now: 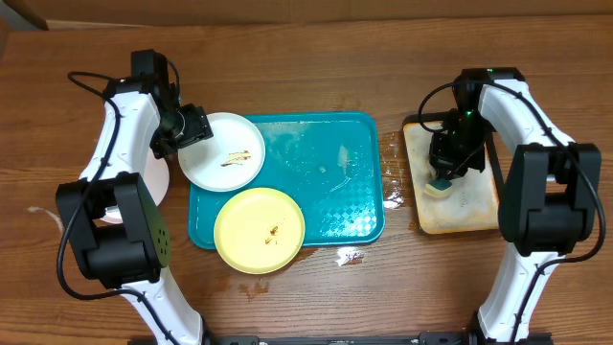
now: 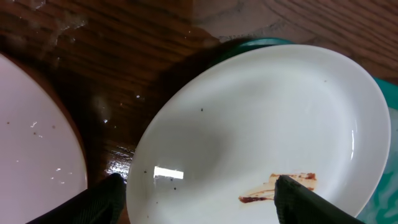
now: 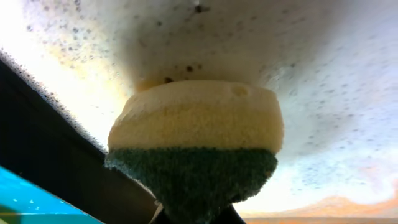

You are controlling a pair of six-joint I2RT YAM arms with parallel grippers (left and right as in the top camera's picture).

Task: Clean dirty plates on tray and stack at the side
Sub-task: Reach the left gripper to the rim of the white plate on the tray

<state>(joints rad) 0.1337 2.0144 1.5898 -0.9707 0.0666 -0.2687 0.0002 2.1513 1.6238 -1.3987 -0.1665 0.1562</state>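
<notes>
Wooden table [image 1: 316,57] | puddles [image 1: 393,196] beside teal tray [image 1: 335,163] right rim

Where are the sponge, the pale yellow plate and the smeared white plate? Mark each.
sponge [image 3: 196,121], right wrist view, yellow foam layer
pale yellow plate [image 1: 257,228], overhead view, its centre
smeared white plate [image 2: 261,134], left wrist view, clean middle

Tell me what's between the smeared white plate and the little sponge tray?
Seen from overhead, only the bare, wet floor of the teal tray, then a strip of wet table, lies between the smeared white plate and the beige tray.
</notes>
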